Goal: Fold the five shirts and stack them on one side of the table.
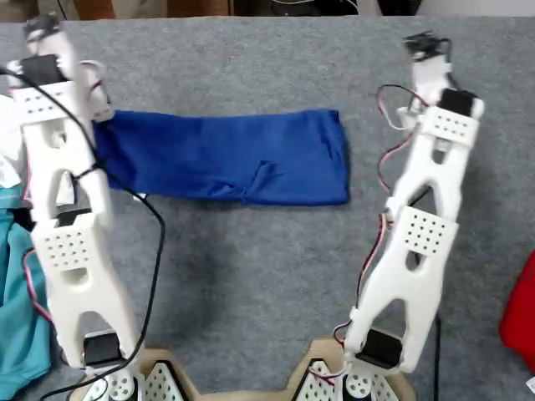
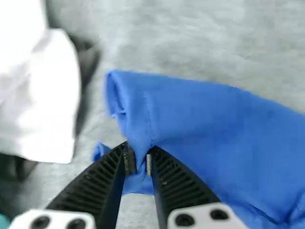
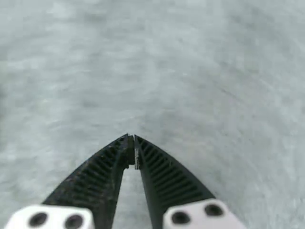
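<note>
Folded only into a long strip, the blue shirt [image 1: 226, 159] lies across the counter [image 1: 251, 284], the left hand [image 2: 138, 162] pinching its end, the right hand [image 3: 132, 152] closed empty, while a teal shirt [image 1: 17, 284] and a red shirt [image 1: 520, 309] seemingly await folding.

Plain blue shirt [image 1: 234, 159], grey table [image 1: 251, 284], teal cloth [image 1: 17, 326].
</note>
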